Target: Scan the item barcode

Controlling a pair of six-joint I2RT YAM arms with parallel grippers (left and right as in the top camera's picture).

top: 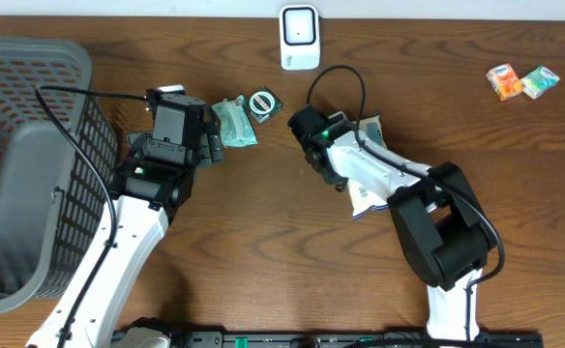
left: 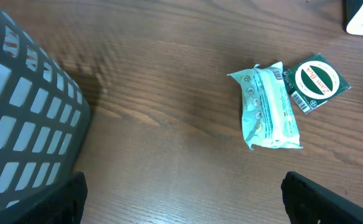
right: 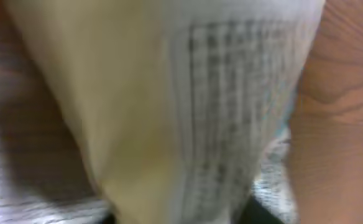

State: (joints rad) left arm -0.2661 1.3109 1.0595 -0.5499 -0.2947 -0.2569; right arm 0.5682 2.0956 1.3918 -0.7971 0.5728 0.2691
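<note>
The item, a white and yellowish packet (top: 365, 198) with fine print, lies under my right arm at the table's middle. It fills the right wrist view as a blurred packet (right: 169, 112). My right gripper (top: 341, 180) is on it, and dark finger parts hug its sides at the bottom edge of that view. The white scanner (top: 299, 39) stands at the back centre. My left gripper (left: 181, 208) is open over bare wood, short of a teal packet (left: 268, 109) and a green round-labelled box (left: 315, 81).
A grey mesh basket (top: 31, 145) takes up the left side. Its wall (left: 26, 124) shows close by in the left wrist view. Two small snack packs (top: 521, 82) lie at the back right. The teal packet (top: 234, 123) and green box (top: 263, 102) sit between the arms.
</note>
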